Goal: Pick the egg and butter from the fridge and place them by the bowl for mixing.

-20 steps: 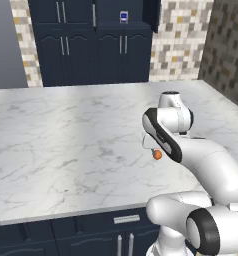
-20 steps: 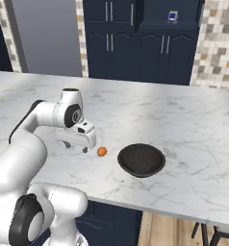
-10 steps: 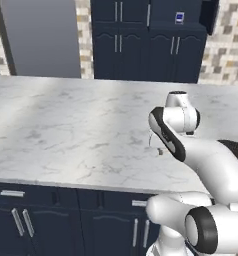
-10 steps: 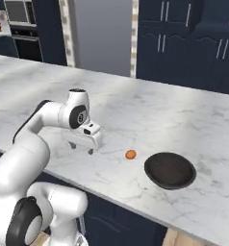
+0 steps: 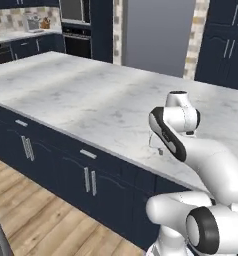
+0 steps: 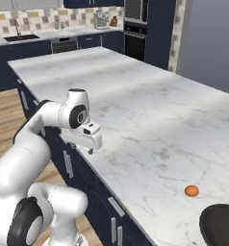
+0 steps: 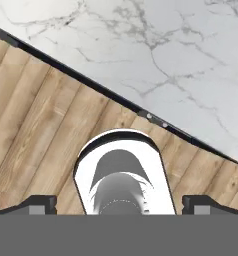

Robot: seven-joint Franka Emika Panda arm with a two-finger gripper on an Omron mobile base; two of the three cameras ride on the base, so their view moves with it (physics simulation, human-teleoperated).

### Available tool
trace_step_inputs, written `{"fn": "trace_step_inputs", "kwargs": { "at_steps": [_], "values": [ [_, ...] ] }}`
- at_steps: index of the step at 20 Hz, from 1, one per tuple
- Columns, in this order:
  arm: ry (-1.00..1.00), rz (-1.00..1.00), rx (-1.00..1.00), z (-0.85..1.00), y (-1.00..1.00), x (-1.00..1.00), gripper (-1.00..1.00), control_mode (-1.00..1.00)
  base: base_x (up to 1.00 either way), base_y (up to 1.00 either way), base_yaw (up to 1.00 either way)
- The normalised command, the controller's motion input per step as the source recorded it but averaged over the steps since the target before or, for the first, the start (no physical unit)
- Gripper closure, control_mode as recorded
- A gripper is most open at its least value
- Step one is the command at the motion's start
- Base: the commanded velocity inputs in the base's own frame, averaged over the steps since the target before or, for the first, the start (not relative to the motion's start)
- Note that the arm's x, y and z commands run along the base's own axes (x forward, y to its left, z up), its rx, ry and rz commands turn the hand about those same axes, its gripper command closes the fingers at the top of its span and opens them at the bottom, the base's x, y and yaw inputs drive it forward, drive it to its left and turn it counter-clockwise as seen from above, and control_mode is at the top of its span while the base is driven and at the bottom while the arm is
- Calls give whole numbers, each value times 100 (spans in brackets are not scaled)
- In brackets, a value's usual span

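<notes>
The egg [image 6: 191, 191], a tiny orange-brown ball, lies on the marble island beside the dark bowl [image 6: 221, 225], which is cut off at the lower right corner. My gripper [image 6: 91, 145] hangs open and empty over the island's near edge, well left of the egg. It is also in the left base view [image 5: 160, 150]. In the hand view my gripper [image 7: 120, 206] looks down with its fingertips [image 7: 37, 205] spread wide over the counter edge and wood floor. The tall grey fridge [image 5: 158, 35] stands behind the island [image 6: 209, 43], its inside hidden. The butter is out of view.
The marble island [image 5: 81, 95] is long, with dark blue cabinets [image 5: 66, 170] and handles below its near edge. Wood floor [image 5: 46, 225] lies in front. A black oven [image 5: 77, 27] and a back counter with a small appliance [image 6: 103, 20] stand far left.
The whole picture has shifted, so the base has moved. The egg and bowl now sit at the far right of the right base view. The jaws stay wide open.
</notes>
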Motion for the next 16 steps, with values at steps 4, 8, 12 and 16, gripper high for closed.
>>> {"fn": "trace_step_inputs", "kwargs": {
  "at_steps": [4,8,12,16],
  "values": [
    [0,0,0,0,0,0,-100,100,25,27,55],
    [0,0,0,0,0,0,-100,100,13,41,54],
    [0,0,0,0,0,0,-100,100,33,34,51],
    [0,0,0,0,0,0,-100,100,57,24,41]
  ]
}}
